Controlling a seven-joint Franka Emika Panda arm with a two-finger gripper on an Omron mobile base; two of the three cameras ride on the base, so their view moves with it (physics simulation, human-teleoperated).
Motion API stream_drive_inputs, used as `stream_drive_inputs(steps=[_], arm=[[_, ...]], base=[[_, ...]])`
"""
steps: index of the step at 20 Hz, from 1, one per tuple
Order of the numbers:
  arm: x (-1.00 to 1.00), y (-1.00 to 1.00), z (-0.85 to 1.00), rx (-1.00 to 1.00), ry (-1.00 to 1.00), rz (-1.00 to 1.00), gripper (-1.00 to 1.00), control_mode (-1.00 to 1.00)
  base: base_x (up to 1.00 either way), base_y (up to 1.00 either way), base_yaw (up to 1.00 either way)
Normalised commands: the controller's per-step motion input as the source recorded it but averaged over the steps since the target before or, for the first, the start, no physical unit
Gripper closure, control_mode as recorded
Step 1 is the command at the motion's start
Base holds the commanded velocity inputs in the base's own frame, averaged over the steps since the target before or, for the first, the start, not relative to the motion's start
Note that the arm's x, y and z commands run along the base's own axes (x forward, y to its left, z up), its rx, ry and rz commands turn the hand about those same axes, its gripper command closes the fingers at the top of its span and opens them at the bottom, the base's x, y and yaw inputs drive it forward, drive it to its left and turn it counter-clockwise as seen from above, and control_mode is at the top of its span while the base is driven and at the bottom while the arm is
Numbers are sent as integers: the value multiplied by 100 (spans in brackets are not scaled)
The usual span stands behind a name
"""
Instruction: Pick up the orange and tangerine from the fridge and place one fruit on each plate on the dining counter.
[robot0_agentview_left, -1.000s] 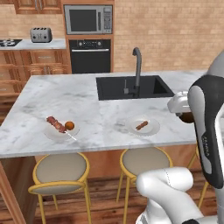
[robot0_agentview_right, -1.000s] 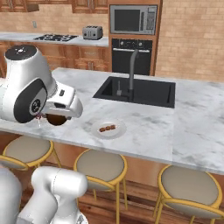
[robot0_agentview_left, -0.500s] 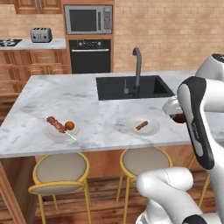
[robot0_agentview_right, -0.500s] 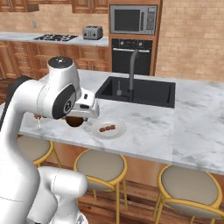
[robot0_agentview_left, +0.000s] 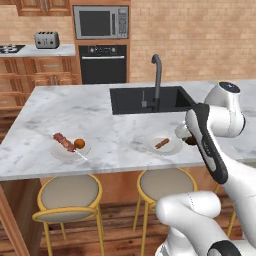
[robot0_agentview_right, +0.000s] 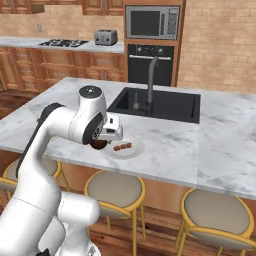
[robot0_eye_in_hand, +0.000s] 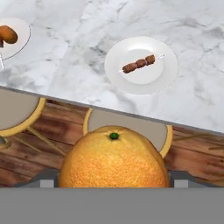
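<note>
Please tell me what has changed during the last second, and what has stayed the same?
The arm swung over the dining counter, carrying the pincer toward the near plate with the skewer. The pincer kept its hold on the orange throughout. The far plate, with its skewer and one small orange fruit, did not move, and neither did the near plate or the base.

Two plates are set apart on the desk; the sink is placed behind them.

Brick wall, wood floor, round yellow-framed stools, built-in oven
</note>
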Motion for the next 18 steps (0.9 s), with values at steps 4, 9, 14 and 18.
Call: stream_drive_inputs(steps=[4, 9, 14, 18], arm=[[80, -14, -48, 0, 0, 5, 100, -100], [82, -21, -45, 0, 2, 3, 100, -100], [62, -10, -39, -2, 2, 0, 100, -100], [68, 0, -50, -6, 0, 0, 100, -100]], base=[[0, 0, 0], [0, 0, 0], [0, 0, 0], [0, 0, 0]])
